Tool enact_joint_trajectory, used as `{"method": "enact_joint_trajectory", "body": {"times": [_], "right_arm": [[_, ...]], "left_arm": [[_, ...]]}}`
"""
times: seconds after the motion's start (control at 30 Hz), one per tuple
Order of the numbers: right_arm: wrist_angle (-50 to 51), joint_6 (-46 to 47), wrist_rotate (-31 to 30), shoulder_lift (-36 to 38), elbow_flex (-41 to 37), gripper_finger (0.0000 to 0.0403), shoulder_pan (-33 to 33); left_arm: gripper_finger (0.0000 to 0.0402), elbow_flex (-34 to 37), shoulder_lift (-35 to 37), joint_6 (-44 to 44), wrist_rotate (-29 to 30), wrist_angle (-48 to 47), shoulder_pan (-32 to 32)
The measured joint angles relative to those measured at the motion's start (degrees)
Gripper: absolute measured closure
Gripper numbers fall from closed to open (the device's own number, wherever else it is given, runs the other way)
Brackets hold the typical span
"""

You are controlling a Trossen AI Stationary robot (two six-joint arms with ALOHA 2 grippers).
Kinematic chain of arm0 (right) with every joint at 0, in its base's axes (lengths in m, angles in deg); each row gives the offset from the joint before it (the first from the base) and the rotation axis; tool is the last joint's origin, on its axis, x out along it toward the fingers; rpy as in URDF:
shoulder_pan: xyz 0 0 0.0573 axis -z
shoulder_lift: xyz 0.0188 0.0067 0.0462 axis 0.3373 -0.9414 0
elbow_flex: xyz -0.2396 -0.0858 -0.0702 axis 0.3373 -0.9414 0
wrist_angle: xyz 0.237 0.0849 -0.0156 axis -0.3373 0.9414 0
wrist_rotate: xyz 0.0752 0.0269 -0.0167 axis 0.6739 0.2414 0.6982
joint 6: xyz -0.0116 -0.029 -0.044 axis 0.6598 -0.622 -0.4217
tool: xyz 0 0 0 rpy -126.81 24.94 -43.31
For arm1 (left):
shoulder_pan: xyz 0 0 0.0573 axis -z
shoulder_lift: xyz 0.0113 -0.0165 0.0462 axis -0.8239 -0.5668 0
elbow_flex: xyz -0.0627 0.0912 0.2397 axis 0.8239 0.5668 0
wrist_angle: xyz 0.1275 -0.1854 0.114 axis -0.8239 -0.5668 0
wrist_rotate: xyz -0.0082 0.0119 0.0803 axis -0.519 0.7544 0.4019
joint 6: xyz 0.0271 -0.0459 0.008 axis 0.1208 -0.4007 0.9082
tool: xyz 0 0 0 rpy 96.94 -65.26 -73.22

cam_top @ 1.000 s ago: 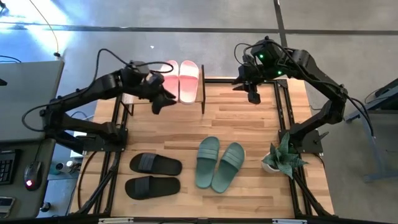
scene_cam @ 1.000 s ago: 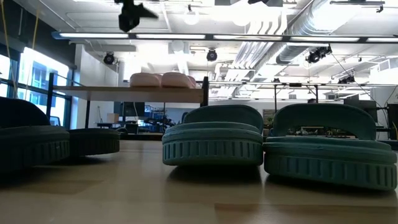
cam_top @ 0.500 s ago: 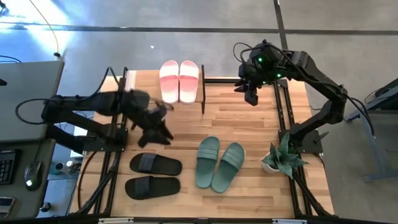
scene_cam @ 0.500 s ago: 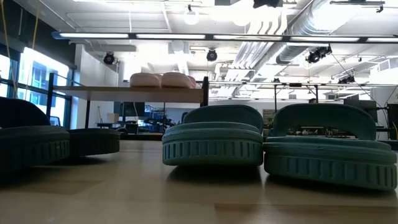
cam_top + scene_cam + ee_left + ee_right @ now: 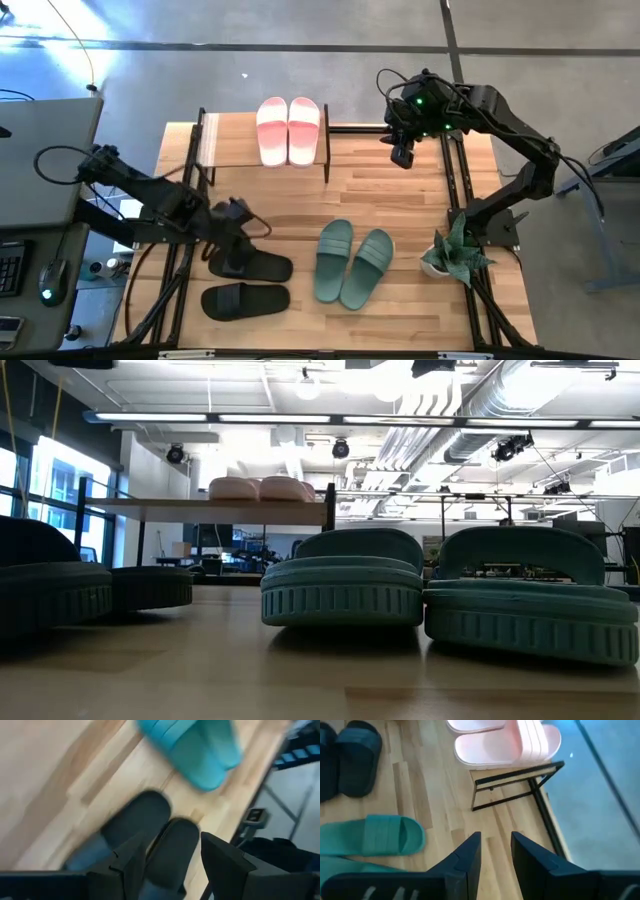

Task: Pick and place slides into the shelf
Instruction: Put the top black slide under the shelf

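The pale pink slides (image 5: 288, 130) lie side by side on the shelf's (image 5: 225, 140) wooden top board at the table's far side. The low view also shows the pink slides (image 5: 260, 488) on that board. A black pair (image 5: 255, 282) lies near the left front, and a sage green pair (image 5: 352, 262) lies to its right. My left gripper (image 5: 238, 258) hangs open over the far black slide (image 5: 135, 815), pointing steeply down and touching nothing. My right gripper (image 5: 403, 152) hovers open and empty high over the table's far right, beside the shelf.
A small potted plant (image 5: 450, 255) stands at the table's right edge, near the green pair. Black frame rails (image 5: 455, 180) run along the table's left and right sides. Bare wood (image 5: 380, 190) lies between the shelf and the two pairs on the table.
My left gripper has swung away from the shelf and the pink slides toward the table's near edge, sinking a little and turning, and now hangs over the black pair. The pink slides stay on the shelf's top board.
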Motion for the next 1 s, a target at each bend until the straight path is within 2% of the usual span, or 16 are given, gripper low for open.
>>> {"method": "enact_joint_trajectory", "body": {"times": [0.1,0.23,0.37,0.5,0.67,1.0], "right_arm": [[0.0,-2.8,0.0,0.4,0.0,0.0306,-0.4],[0.9,-7.6,0.4,0.8,0.0,0.0306,-0.4],[0.7,-12.2,3.1,1.1,0.0,0.0306,0.7],[1.0,-15.3,5.9,1.3,0.0,0.0306,1.9],[2.1,-17.2,6.5,1.4,0.0,0.0306,2.8],[2.0,-19.2,8.1,1.4,0.0,0.0306,3.2]], "left_arm": [[0.0232,-0.6,-3.7,-8.4,-1.3,-3.8,0.7],[0.0248,-4.5,-11.6,-16.3,-6.3,-14.5,0.4],[0.0270,-10.6,-20.8,-19.1,-10.7,-23.9,-0.4],[0.0284,-15.9,-28.9,-18.6,-10.2,-27.3,-1.0],[0.0284,-17.9,-36.2,-13.3,-9.8,-27.8,-1.4],[0.0253,-17.6,-43.7,-12.5,-10.6,-27.8,-1.3]]}}
